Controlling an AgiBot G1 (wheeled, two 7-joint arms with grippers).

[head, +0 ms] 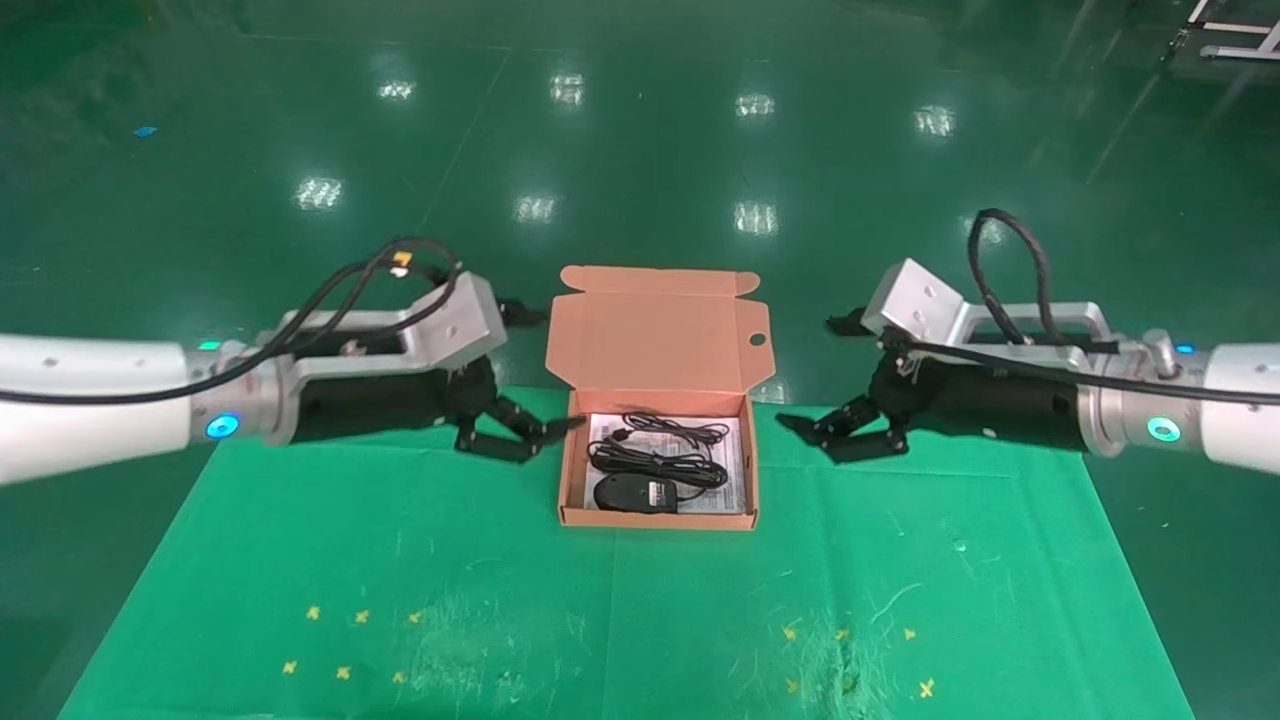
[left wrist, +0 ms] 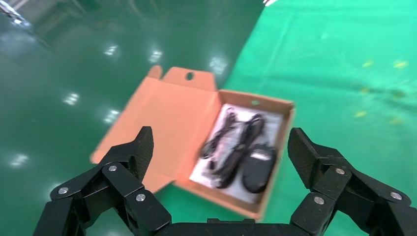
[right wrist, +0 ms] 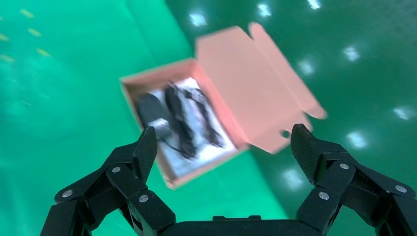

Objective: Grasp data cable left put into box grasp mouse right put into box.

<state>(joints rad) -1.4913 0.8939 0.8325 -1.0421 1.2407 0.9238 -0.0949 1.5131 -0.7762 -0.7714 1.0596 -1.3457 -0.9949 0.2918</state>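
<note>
Data cable [head: 668, 448] & mouse [head: 634, 493] seen already laid in box [head: 655, 517] between the pincers, so left gripper [head: 520, 436] & right gripper [head: 838, 433] are held jaws apart, empty, either side.

Box contents are pretty smeared in both wrist views; the data cable [left wrist: 231, 142] and the mouse [left wrist: 258, 168] cord blur together. The white sheet [head: 730, 470] under them is mostly covered, print unreadable.

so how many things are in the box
3 that show: the mouse at the near edge, the cable bundled behind it, a printed sheet underneath. The sheet may hide more.
</note>
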